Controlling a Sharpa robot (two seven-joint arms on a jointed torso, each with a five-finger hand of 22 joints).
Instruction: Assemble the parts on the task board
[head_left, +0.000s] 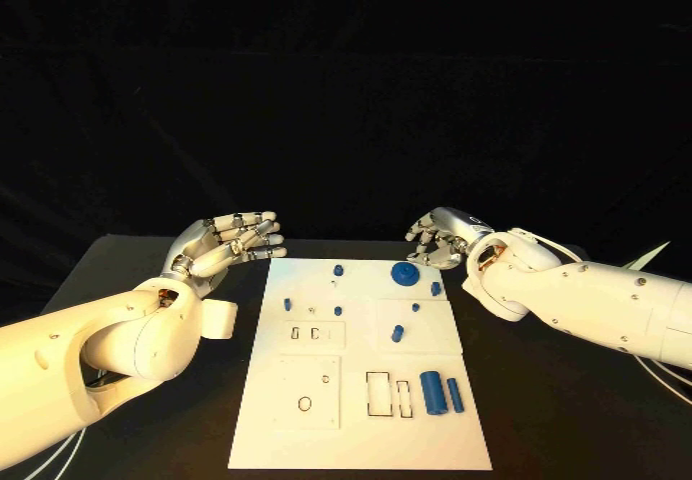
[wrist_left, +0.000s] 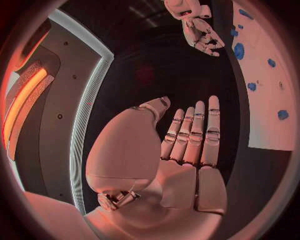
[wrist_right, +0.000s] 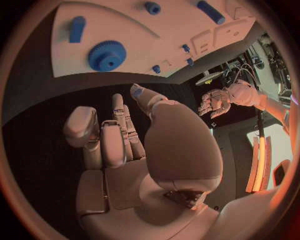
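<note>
- Head view: the left hand waits just left of the task board, fingers straight and apart, holding nothing.
- The blue parts lie on the board, untouched.
- The right hand hangs by the board's far right corner, fingers loosely curled, holding nothing, probably ready to reach for the blue gear.

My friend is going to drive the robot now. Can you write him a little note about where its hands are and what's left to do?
Left hand: open, holding nothing, beside the task board's far left corner.
Right hand: fingers curled in, holding nothing, at the far right corner.
Parts: blue gear near the far edge, small blue pegs spread across the middle, two blue cylinders lying at the near right by the slots.
Done: cannot tell if any part is seated yet.
Left: neither hand has picked anything up; the cylinders look like they need placing.
</note>
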